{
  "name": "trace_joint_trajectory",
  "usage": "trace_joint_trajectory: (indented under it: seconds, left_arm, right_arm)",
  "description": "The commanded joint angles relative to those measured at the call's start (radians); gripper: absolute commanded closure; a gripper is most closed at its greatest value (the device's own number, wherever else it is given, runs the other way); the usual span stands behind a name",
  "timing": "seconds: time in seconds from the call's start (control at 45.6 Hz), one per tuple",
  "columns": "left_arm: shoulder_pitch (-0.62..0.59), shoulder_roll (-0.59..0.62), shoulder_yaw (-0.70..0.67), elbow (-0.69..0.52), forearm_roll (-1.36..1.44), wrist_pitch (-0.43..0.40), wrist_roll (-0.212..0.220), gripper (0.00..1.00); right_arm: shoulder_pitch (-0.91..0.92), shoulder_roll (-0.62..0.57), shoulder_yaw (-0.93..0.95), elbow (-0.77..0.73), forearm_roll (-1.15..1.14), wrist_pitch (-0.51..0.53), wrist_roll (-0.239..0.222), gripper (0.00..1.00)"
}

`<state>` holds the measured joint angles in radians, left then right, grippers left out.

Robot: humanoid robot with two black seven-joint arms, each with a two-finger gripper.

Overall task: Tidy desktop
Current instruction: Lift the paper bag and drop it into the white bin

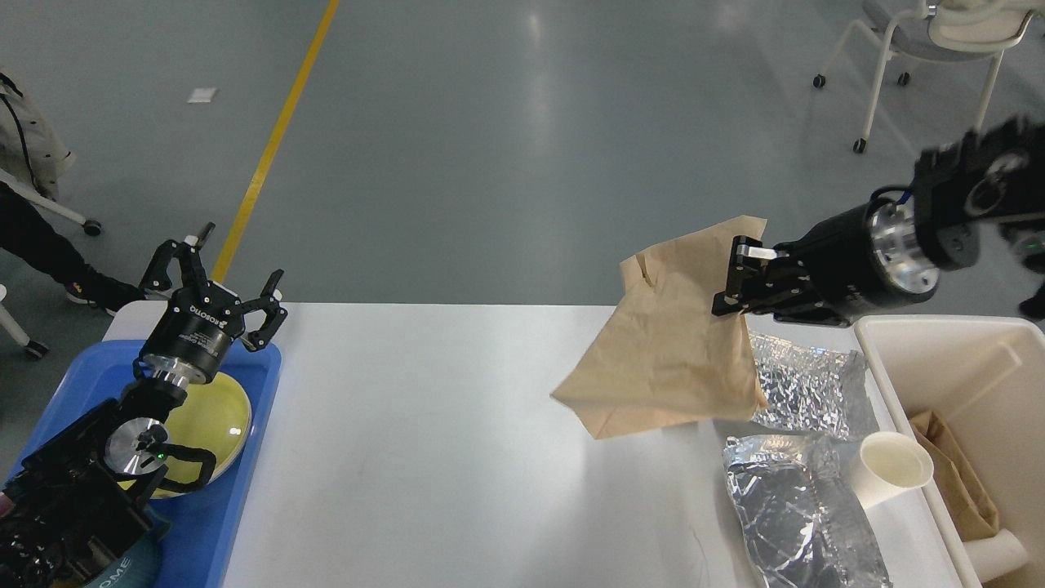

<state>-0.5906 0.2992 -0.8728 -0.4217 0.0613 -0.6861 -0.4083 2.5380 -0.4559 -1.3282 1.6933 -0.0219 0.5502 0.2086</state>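
Foil bag (796, 514) at the desktop's (424, 441) near right edge, cup (891, 467) beside it. Right gripper (741, 282) pinches the paper bag (665, 351) aloft near the bin (992, 359). Left gripper (224, 282) spread, empty, over the tray (245, 498). Risk: the limp bag drags over the foil or misses the bin.

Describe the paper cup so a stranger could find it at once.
Start at the cream bin at the right end of the desktop. Just left of the bin's wall stands the paper cup, white, with its mouth upward. The foil bags beside it are crinkled silver; the cup is smooth and round.
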Motion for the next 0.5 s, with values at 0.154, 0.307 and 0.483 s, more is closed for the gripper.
trace_joint_trajectory:
  seconds: [0.154, 0.307, 0.483]
  left_arm:
    - [0.000, 0.000, 0.000, 0.000, 0.000, 0.000, 0.000, 0.00]
    - [0.000, 0.000, 0.000, 0.000, 0.000, 0.000, 0.000, 0.00]
    - [0.000, 0.000, 0.000, 0.000, 0.000, 0.000, 0.000, 0.00]
  right_arm:
    - [0.228, -0.119, -0.038, -0.116, -0.288, 0.281, 0.005, 1.00]
    - [0.177, -0.173, -0.097, -0.222, -0.371, 0.260, 0.003, 1.00]
    - [-0.293, -0.319, -0.098, -0.656, -0.561, 0.022, 0.009, 1.00]
